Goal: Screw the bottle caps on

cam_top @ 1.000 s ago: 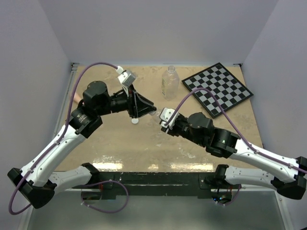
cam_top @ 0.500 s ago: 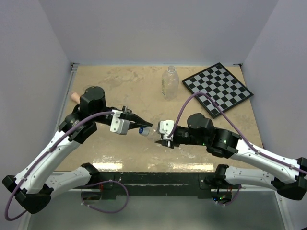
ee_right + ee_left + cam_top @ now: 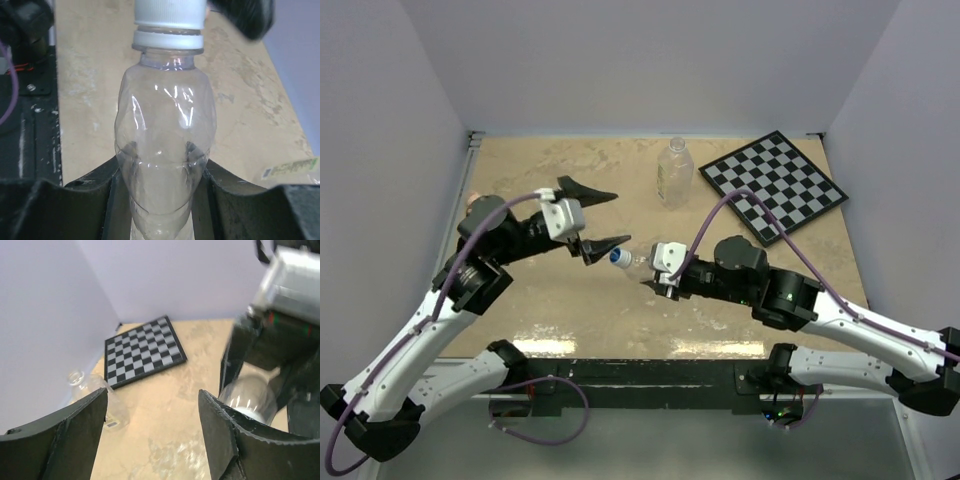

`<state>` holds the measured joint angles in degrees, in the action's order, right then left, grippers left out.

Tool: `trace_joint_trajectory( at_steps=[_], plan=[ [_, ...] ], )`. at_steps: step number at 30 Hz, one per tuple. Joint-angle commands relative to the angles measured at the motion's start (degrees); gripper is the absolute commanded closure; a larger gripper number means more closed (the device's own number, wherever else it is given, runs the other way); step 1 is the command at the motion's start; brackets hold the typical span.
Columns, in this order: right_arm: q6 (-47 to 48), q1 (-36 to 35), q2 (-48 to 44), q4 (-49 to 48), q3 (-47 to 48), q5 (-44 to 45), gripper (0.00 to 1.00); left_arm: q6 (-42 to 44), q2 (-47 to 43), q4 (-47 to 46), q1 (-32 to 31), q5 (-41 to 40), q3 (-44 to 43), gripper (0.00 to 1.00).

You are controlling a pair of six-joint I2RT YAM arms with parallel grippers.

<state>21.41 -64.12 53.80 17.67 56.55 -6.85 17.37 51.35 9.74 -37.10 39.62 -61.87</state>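
Gripping the small bottle [image 3: 165, 150], the right fingers [image 3: 75, 200] are closed round it, its blue cap [image 3: 618, 258] judged on; the left fingers [image 3: 65, 440] are spread open; the tall bottle [image 3: 674, 172] is left uncapped

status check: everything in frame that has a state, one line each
Left gripper: open, empty.
Right gripper: shut on small bottle.
Small bottle: held sideways, cap on.
Blue cap: on the small bottle's neck; can't tell how tight.
Large bottle: upright, uncapped.
Checkerboard: lying flat.
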Motion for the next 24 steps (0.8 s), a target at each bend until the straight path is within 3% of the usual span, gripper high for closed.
trace_joint_trajectory(
  at_steps=[1,4,9,16,24],
  plan=[
    [-1.98,0.66,1.92,-5.36,0.14,13.95,1.00,-24.18,-2.75,-10.10,-0.25,-23.15,-0.80,0.21],
    [-2.60,0.57,3.32,-6.51,0.13,19.41,1.00,-34.73,-2.57,-6.32,-0.25,-28.53,-1.41,0.21],
    [-3.04,0.66,4.47,-8.09,0.57,24.95,1.00,-48.55,-0.91,-3.77,-0.25,-28.02,-0.45,0.23],
    [-3.39,0.66,3.86,-8.88,0.84,27.77,1.00,-54.54,2.96,0.80,-0.25,-26.17,-2.03,0.30],
    [-3.74,0.66,4.29,-8.53,0.75,28.74,1.00,-57.35,4.54,-1.03,-0.25,-21.34,-2.73,0.40]
  ],
)
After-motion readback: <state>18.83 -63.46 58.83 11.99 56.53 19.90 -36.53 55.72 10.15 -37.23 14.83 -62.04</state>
